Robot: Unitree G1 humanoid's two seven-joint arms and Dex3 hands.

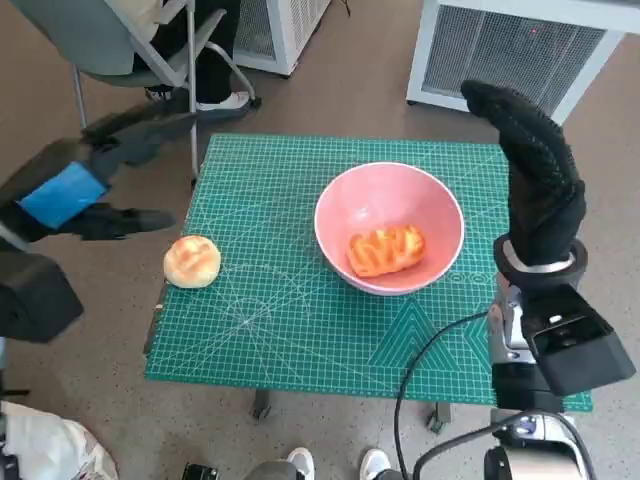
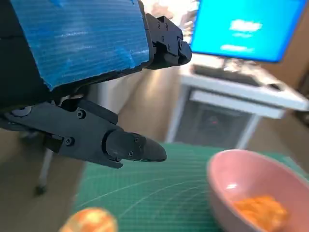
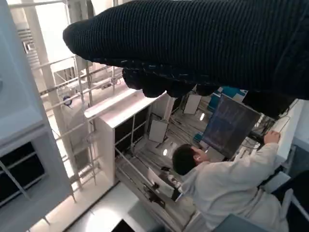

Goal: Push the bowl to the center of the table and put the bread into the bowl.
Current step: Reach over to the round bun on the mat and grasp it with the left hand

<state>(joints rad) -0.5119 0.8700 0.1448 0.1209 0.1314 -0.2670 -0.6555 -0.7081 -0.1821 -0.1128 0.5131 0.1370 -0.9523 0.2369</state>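
Observation:
A pink bowl (image 1: 440,212) stands near the middle of the green mat (image 1: 280,330), with an orange glazed bread (image 1: 386,250) lying inside it. A round pale bun (image 1: 192,261) lies on the mat near its left edge. My left hand (image 1: 95,180) hovers above the table's left edge, over the bun, fingers spread and empty. In the left wrist view its fingers (image 2: 125,145) point toward the bowl (image 2: 251,179), and the bun (image 2: 89,221) lies below them. My right hand (image 1: 530,170) is raised at the table's right side, fingers curled at the tips and holding nothing.
A grey chair (image 1: 130,50) stands beyond the table's far left corner, with a person's leg and shoe (image 1: 225,98) beside it. White cabinets (image 1: 510,45) are at the back. A person in white (image 3: 227,181) sits at a monitor in the right wrist view.

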